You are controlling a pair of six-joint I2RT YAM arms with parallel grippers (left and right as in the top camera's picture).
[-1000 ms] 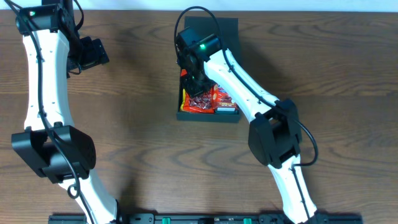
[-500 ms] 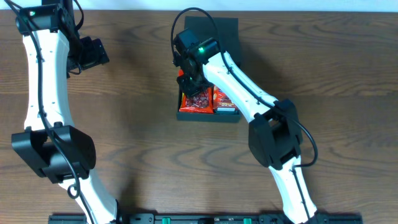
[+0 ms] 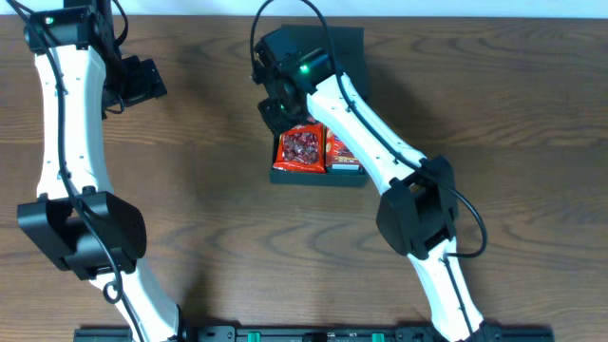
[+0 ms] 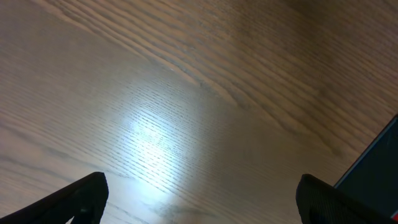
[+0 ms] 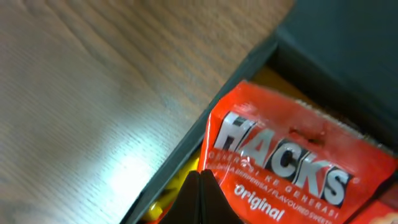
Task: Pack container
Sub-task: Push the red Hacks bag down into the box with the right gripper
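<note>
Several snack packs [image 3: 302,149] in container [image 3: 318,178]

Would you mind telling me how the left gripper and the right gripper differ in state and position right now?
The left gripper is open, its fingertips wide apart; the right gripper is shut, its fingertips together. The left gripper hangs over bare table, away from the container; the right gripper sits at the container's side wall, just above the red Hacks pack inside. Neither visibly holds anything.
</note>
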